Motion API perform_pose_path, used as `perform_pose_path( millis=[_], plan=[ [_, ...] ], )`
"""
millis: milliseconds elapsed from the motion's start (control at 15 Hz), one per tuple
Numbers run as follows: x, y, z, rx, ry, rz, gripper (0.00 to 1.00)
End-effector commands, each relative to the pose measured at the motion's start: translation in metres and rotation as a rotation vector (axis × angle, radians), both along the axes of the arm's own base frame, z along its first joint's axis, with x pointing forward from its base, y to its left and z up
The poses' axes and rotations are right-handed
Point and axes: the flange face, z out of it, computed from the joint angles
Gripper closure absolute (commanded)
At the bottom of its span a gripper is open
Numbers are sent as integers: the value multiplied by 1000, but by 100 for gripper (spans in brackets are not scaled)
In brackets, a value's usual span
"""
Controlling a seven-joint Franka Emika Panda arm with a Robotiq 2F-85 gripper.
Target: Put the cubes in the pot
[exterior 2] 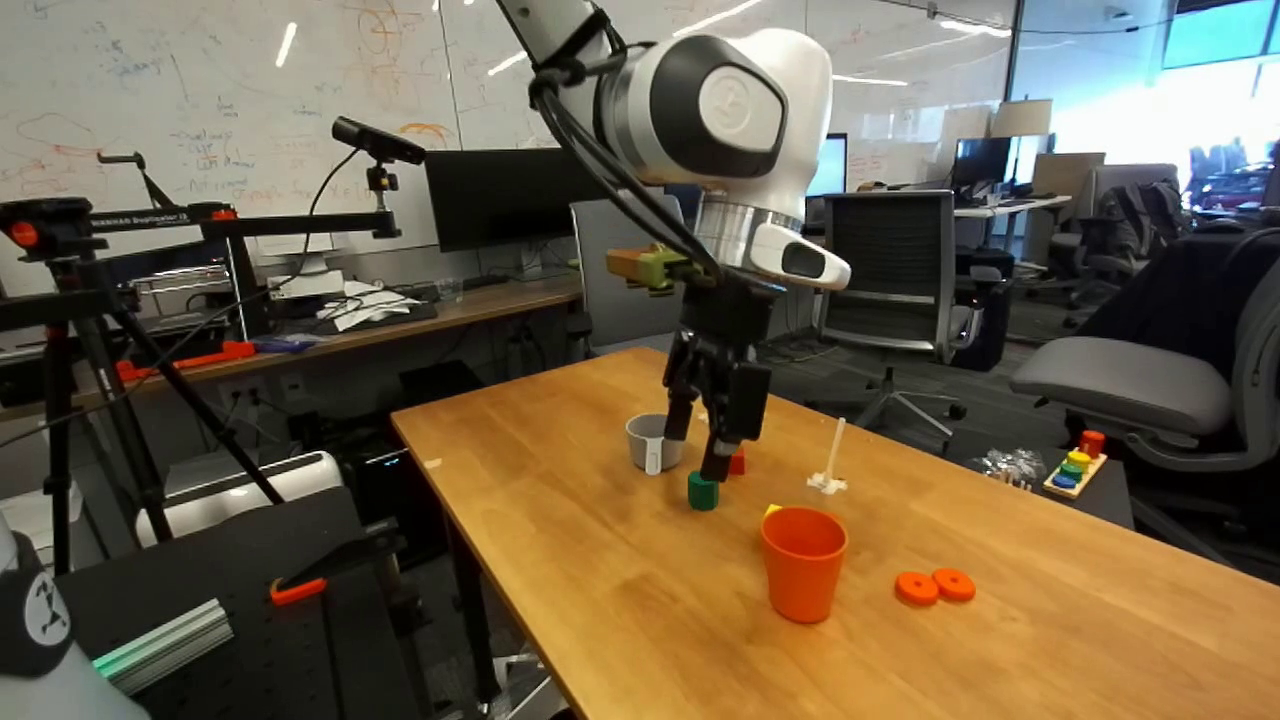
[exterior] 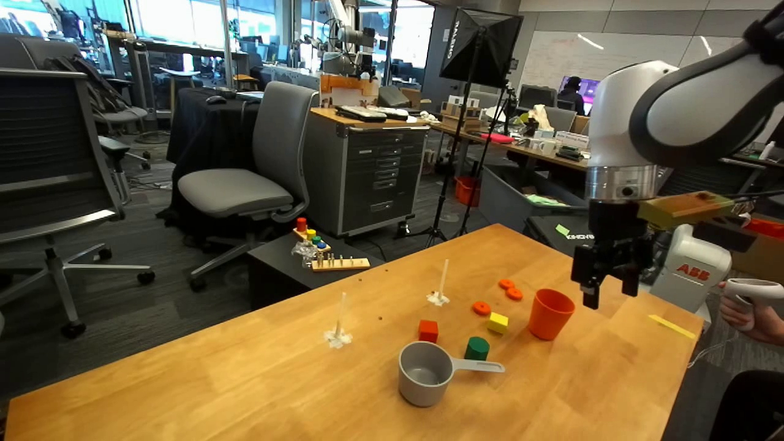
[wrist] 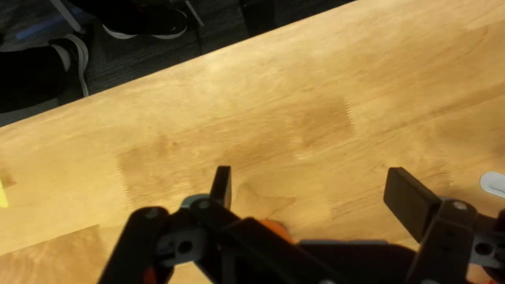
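The claw (wrist: 309, 179) hangs over the table (exterior: 245, 367) — jaws spread wide, holding nothing. The red block (exterior: 428, 331), yellow block (exterior: 498, 323) and green block (exterior: 477, 348) lie outside the upright pot (exterior: 418, 384).

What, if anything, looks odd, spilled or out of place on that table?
The two thin pale sticks standing up from the tabletop look odd: crumpled whitish stuff, perhaps tape, surrounds their bases, like an improvised mount. The pot stands upright, and I see nothing spilled.
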Motion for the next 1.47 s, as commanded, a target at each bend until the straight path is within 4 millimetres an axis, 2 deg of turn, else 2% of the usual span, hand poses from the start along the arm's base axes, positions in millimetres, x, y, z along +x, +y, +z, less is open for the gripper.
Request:
perform_pose_path(
  millis=[0, 67, 133, 333, 467, 667, 1133, 1400],
  plan=[
    [39, 17, -25, -12, 17, -1, 0],
    [43, 23, -24, -18, 12, 6, 0],
    [25, 13, -24, -7, 11, 12, 0],
    [37, 20, -31, -11, 9, 18, 0],
    [36, 12, -27, -2, -18, -8, 0],
    [41, 22, -40, 19, -37, -23, 0],
    [50, 89, -79, 53, -77, 25, 0],
    [61, 114, -99, 40, -113, 46, 0]
  ],
)
